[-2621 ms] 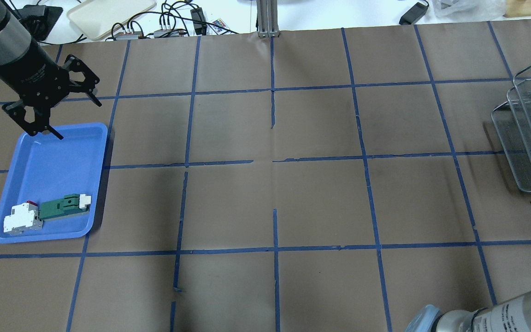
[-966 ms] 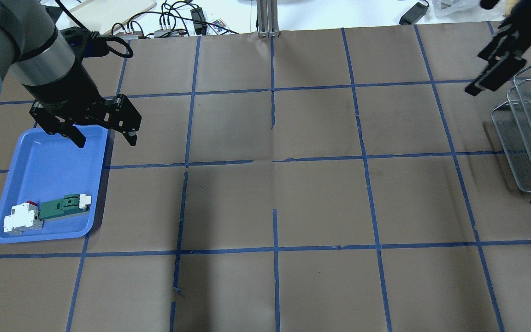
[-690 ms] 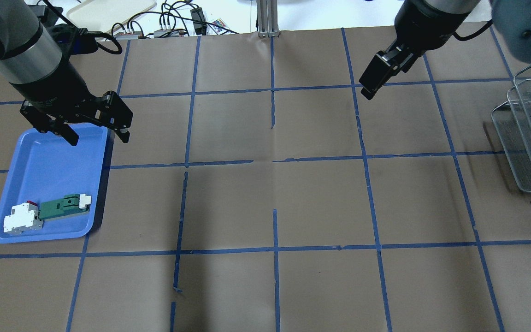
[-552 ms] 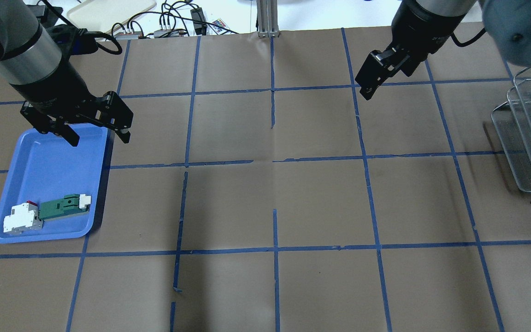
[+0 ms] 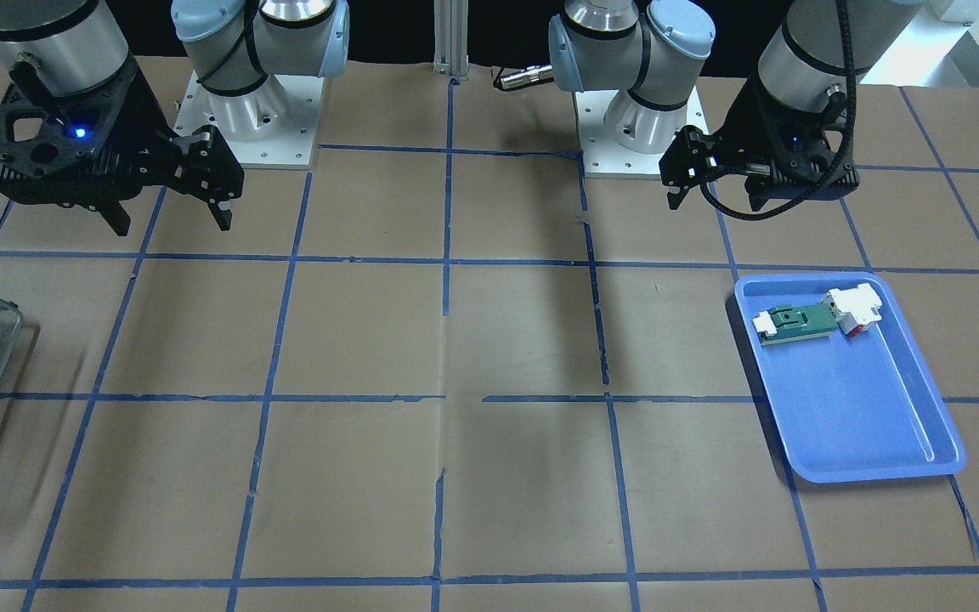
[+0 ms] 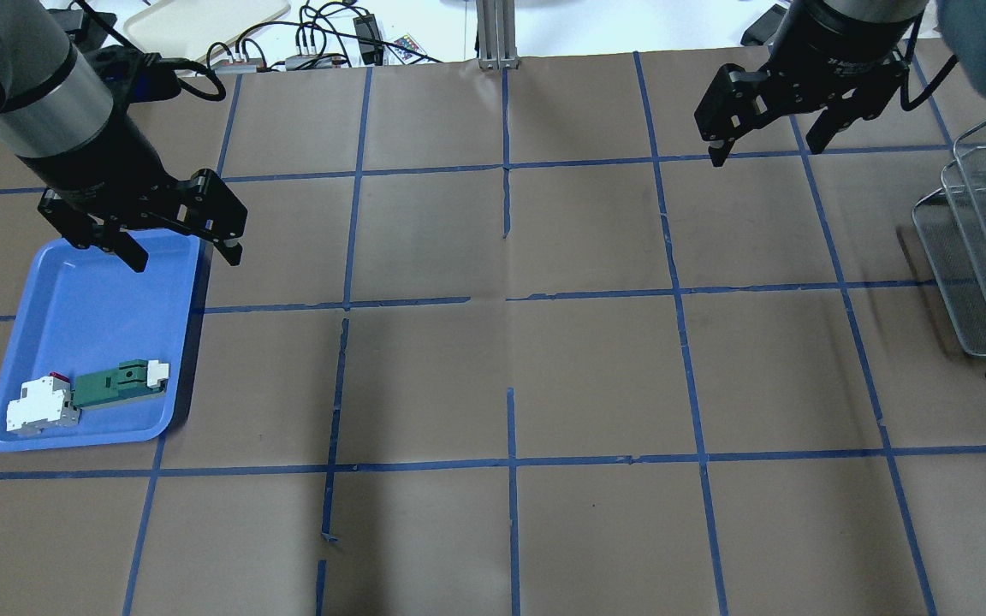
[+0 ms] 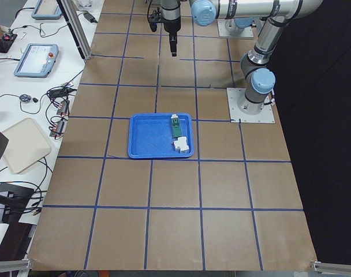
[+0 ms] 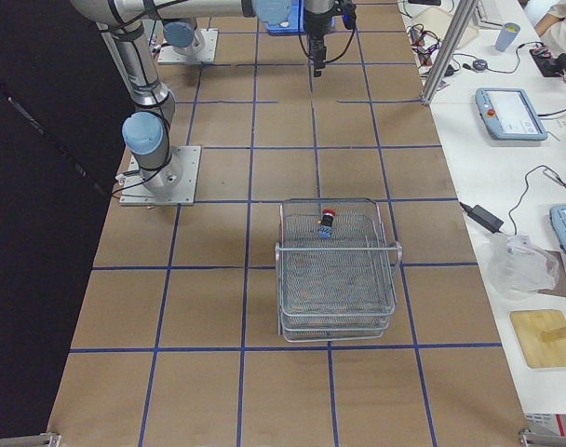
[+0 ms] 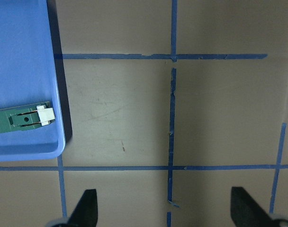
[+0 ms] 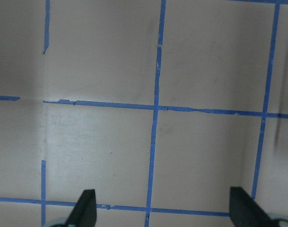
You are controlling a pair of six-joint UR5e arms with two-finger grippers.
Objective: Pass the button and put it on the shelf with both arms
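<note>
**Item:** small push button (image 8: 327, 222) with a red mushroom cap, black collar and pale rear block.
**Location:** it lay on the top tier of the silver wire-mesh tiered shelf (image 8: 339, 307), centre of the exterior right view. Neither gripper touched it, and both were well apart from it.

**Handling (judged):** light, rigid plastic, not fragile. The domed cap was probably slick and apt to roll. The black collar or the flat-sided rear block offered the surer hold.

**Left gripper (image 6: 187, 257):** jaws spread wide, nothing between them, above the far rim of the blue plastic tray (image 6: 99, 291) at the overhead view's left.
**Right gripper (image 6: 765, 152):** jaws likewise wide apart and empty, upper right of the overhead view, short of the shelf.

**Tray contents:** green-and-white flat connector (image 6: 121, 382) and a white block with a red tab (image 6: 39, 406), touching.

**View notes:**
- The exterior right view alone showed the button whole and the shelf entire.
- The overhead view cropped the shelf at its right edge and gave only a red spot.
- The front-facing view showed a corner of mesh and no button.
- The wrist views showed fingertips over taped brown paper.
- The left wrist view also caught the tray's corner.
</note>
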